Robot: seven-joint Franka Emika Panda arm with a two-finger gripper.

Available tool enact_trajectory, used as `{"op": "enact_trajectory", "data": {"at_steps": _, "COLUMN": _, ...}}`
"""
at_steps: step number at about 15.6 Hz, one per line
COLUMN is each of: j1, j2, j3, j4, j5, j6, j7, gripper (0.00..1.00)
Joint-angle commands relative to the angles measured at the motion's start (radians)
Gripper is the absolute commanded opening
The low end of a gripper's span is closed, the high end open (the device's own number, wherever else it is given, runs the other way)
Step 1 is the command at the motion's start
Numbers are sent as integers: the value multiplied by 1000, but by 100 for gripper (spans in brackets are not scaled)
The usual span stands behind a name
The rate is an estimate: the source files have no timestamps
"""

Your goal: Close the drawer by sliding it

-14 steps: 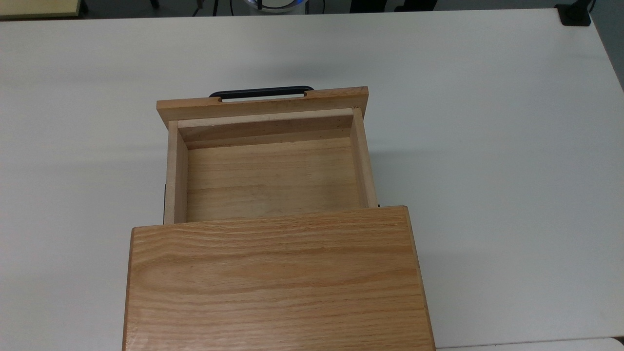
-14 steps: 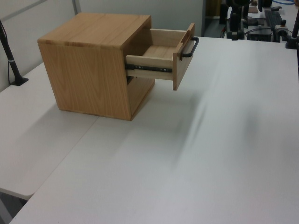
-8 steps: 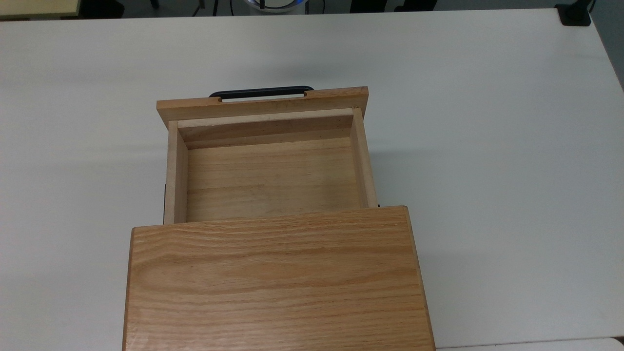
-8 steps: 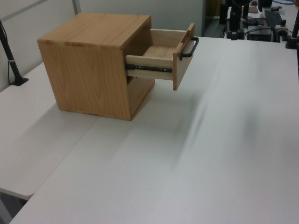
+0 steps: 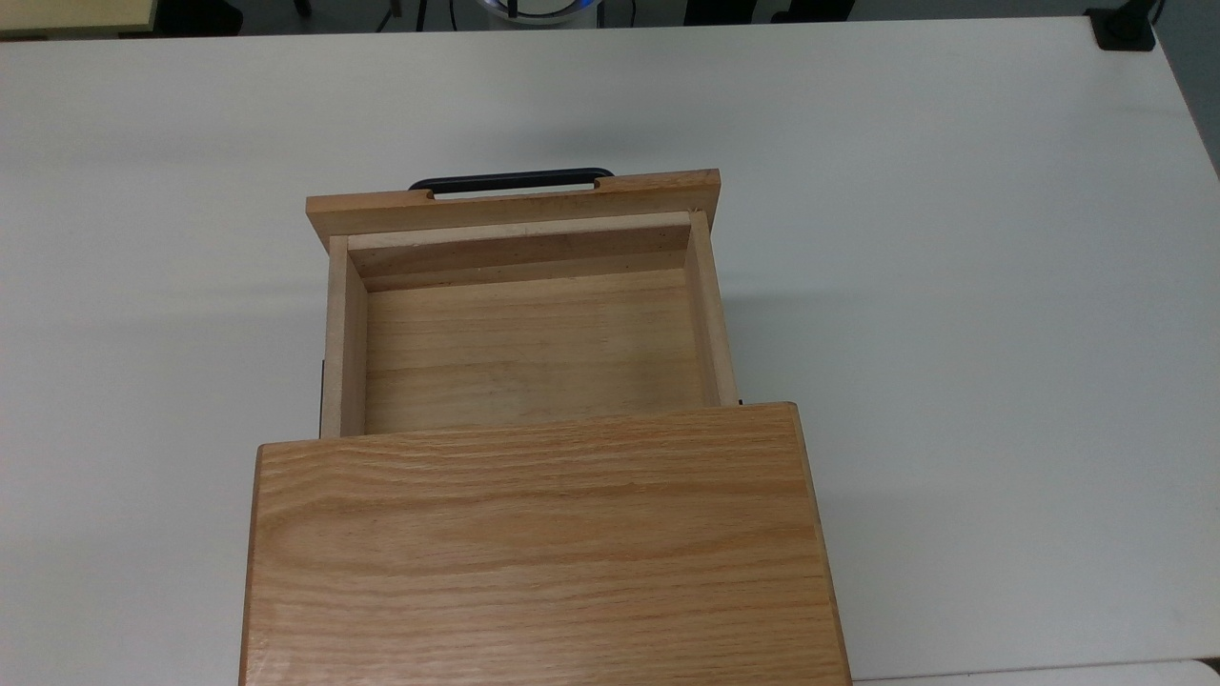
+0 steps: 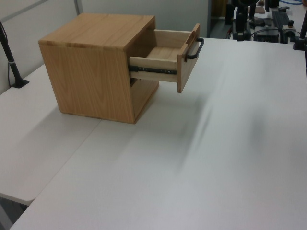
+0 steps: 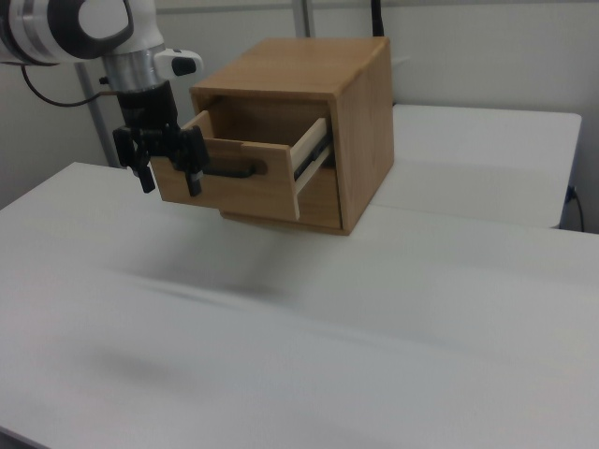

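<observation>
The drawer (image 5: 524, 343) is pulled well out of the oak cabinet (image 5: 534, 543), and its inside is empty. Its black bar handle (image 5: 512, 179) runs along the wide front panel. In the left view the drawer (image 6: 165, 52) juts to the right of the cabinet (image 6: 96, 72) on a dark slide rail. In the right view my gripper (image 7: 168, 176) hangs open, pointing down, over the left end of the drawer's front panel (image 7: 253, 192), just left of the handle (image 7: 229, 171). Nothing is between its fingers (image 7: 195, 180). It does not touch the panel.
The cabinet stands on a wide white table (image 5: 953, 286). A seam between two tabletops (image 6: 72, 153) runs past the cabinet. A black clamp post (image 6: 12, 62) stands at the left view's left edge, and dark equipment (image 6: 240, 19) sits beyond the table's far end.
</observation>
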Motion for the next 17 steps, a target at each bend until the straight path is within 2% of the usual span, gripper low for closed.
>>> {"op": "enact_trajectory", "data": {"at_steps": 1, "j1": 5, "j2": 23, "j3": -4, "j4": 18, "j5": 42, "j6": 30, "j7": -19, "gripper": 19}}
{"op": "enact_trajectory", "data": {"at_steps": 2, "j1": 5, "j2": 25, "j3": -4, "j4": 18, "j5": 48, "j6": 48, "j7": -16, "gripper": 4}}
{"op": "enact_trajectory", "data": {"at_steps": 3, "j1": 5, "j2": 28, "j3": -4, "j4": 15, "j5": 56, "j6": 61, "j7": -16, "gripper": 0}}
{"op": "enact_trajectory", "data": {"at_steps": 10, "j1": 11, "j2": 112, "j3": 2, "j4": 18, "j5": 62, "j6": 81, "j7": -16, "gripper": 0}}
{"op": "enact_trajectory", "data": {"at_steps": 17, "j1": 37, "j2": 190, "j3": 4, "j4": 19, "j5": 91, "j6": 180, "j7": -13, "gripper": 0}}
